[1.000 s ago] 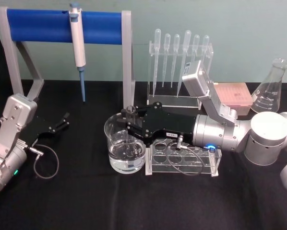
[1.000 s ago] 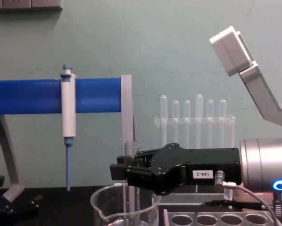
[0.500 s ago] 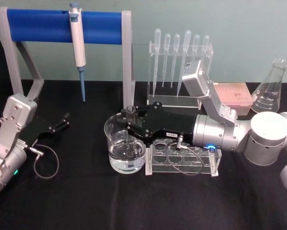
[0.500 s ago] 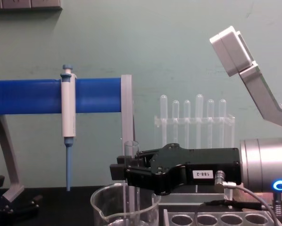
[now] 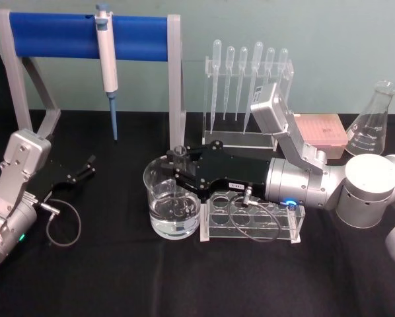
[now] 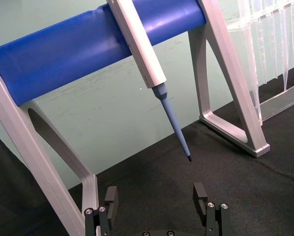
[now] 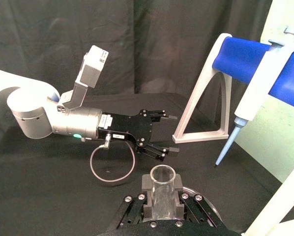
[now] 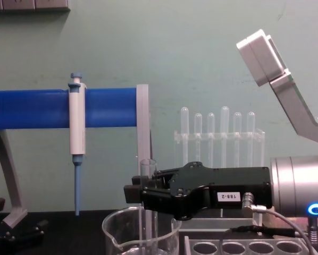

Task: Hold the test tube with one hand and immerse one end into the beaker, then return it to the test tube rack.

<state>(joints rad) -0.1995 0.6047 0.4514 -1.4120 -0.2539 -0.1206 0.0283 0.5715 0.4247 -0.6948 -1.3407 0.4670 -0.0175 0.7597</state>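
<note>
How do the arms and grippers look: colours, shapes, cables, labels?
The right gripper and left gripper are black, flat-fingered, on silver cylindrical wrists with a looping grey cable each. The right arm bears a white label "188-2", a blue ring light and a grey camera box on a slanted bracket.

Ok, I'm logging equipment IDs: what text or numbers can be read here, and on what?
"188-2": white label on the right gripper, which grips the test tube.
Graduations on the flask: too small to read.
Label on the left gripper: too small to read.
</note>
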